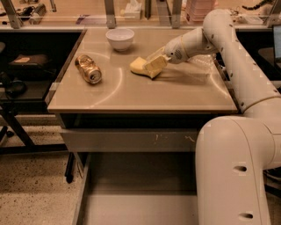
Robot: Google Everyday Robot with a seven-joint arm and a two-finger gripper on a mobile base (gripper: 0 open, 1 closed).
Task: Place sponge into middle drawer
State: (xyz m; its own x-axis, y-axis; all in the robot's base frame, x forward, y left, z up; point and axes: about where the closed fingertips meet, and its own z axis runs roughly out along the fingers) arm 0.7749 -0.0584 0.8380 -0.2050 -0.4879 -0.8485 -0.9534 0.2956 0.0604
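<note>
Yellow sponge — at gripper, middle drawer open

A tan table fills the middle, its top catching soft warm light and showing faint curved marks. Under the top sits a grey drawer front with white scratches. Left of the table stands a dark bench with black legs, cluttered with things too dim to name. Below and left of the table lies a speckled floor. Behind the table runs a pale counter with upright metal posts. The gripper is low over the table's far middle.
</note>
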